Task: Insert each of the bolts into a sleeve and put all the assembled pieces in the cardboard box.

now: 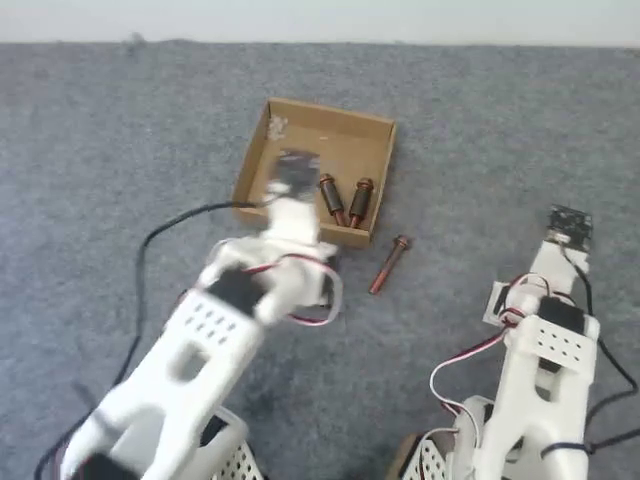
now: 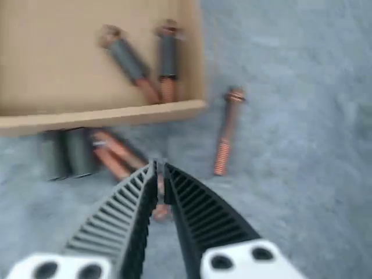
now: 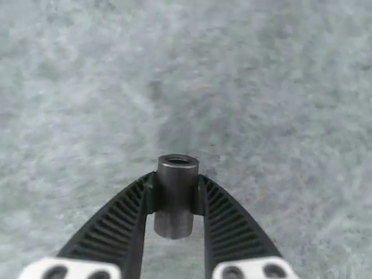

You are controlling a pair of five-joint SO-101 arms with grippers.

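The sleeve (image 3: 174, 200) stands upright in the right gripper (image 3: 176, 180), its jaws closed on its sides and the open bore facing up. That pose looks meant to present the hole so that a bolt can be dropped in from above.

The left gripper (image 2: 158, 168) is closed down to a narrow slit, and a thin copper bolt (image 2: 161, 210) shows in that slit, lying on the carpet beyond the empty jaws. It lies just outside the near wall of the cardboard box (image 2: 116, 116).

Two assembled pieces (image 1: 330, 198) lie side by side on the box floor by that wall, so part of the job looks done. A loose bolt (image 1: 389, 263) lies on the carpet just beside the box's corner, between the two arms and within reach of either.

Against the outside of the box wall lie some dark and copper parts (image 2: 70, 152), too blurred to count.

The two grippers are well apart, so the bolt and sleeve have yet to be brought together.

Everything rests on a grey carpet (image 1: 500, 120), which should keep round parts from rolling. A black cable (image 1: 150, 240) trails across it, and a pale wall (image 1: 320, 20) runs along the far edge.
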